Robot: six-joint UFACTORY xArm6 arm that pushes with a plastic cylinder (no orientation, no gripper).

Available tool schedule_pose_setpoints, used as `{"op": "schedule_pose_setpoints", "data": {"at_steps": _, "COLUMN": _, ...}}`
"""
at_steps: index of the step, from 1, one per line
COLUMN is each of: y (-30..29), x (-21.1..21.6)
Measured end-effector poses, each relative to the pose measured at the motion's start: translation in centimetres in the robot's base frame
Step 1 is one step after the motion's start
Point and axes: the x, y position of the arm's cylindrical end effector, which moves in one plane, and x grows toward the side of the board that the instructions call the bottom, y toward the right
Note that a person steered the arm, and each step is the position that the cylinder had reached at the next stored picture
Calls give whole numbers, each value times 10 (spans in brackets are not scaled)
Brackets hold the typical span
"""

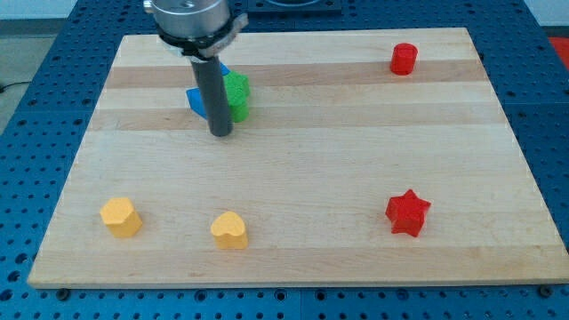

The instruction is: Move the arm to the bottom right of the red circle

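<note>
My tip (220,133), a bare rod holding nothing, rests just below the blue blocks (197,100) and green blocks (237,96), far left of the red circle (404,59); bare board (320,160) lies between.

1. You saw a pale, striped wooden board (356,133) on a blue perforated table (53,53).
2. On that board sat a red circle (404,59), red star (408,212), two yellow blocks (121,217), two green blocks (237,94) and two blue blocks (197,100).
</note>
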Motion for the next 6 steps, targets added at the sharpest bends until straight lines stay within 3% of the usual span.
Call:
{"op": "schedule_pose_setpoints", "data": {"at_steps": 2, "y": 149, "x": 1}}
{"op": "schedule_pose_setpoints", "data": {"at_steps": 4, "y": 227, "x": 6}}
{"op": "schedule_pose_setpoints", "data": {"at_steps": 6, "y": 243, "x": 6}}
